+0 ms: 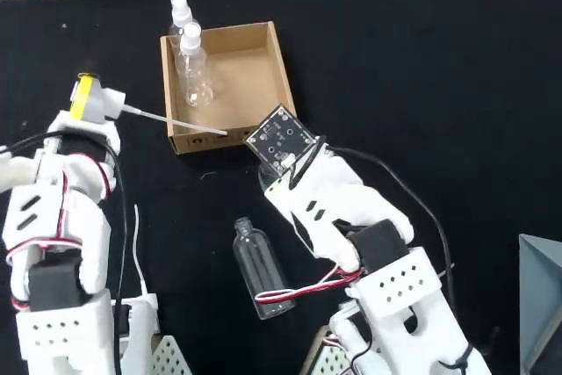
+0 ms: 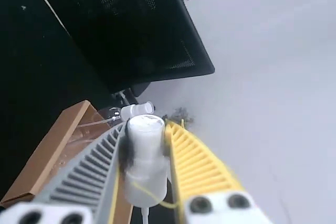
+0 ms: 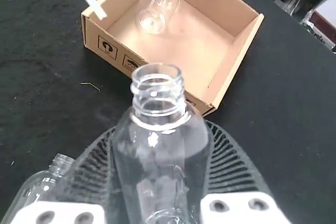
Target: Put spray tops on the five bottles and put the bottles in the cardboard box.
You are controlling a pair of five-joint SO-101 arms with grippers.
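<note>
Spray top (image 2: pixel 142 156), white, is clamped in the L tool (image 2: pixel 146 132) between its grey & yellow fingers, w/ its head poking past the fingertips. L arm stands at the left of the tabletop (image 1: pixel 421 85), wrist raised. The top's thin tube (image 1: pixel 176 120) sticks out to the right, nearly level, its tip by the near wall of the box (image 1: pixel 250 76).

R arm comes in from near right, wrist angled toward the far left. R tool (image 3: pixel 160 129) sits just near of the box's near-right corner. It's closed on a clear bottle (image 3: pixel 157 171), gripped round the body w/ black ribbed fingers on both sides. Bottle neck is open, threads bare, mouth pointing toward the box. Tube tip & bottle mouth are apart.

Box sits far-centre, open-topped. 2 capped bottles (image 1: pixel 191 63) stand at its far-left side, clear w/ white tops, one top reaching past the far wall.

A spare bottle (image 1: pixel 260 270), clear, neck open, lies on its side on the tabletop near of the box, between the arms. Its neck points far, and the R arm's red & white wires cross its base.
</note>
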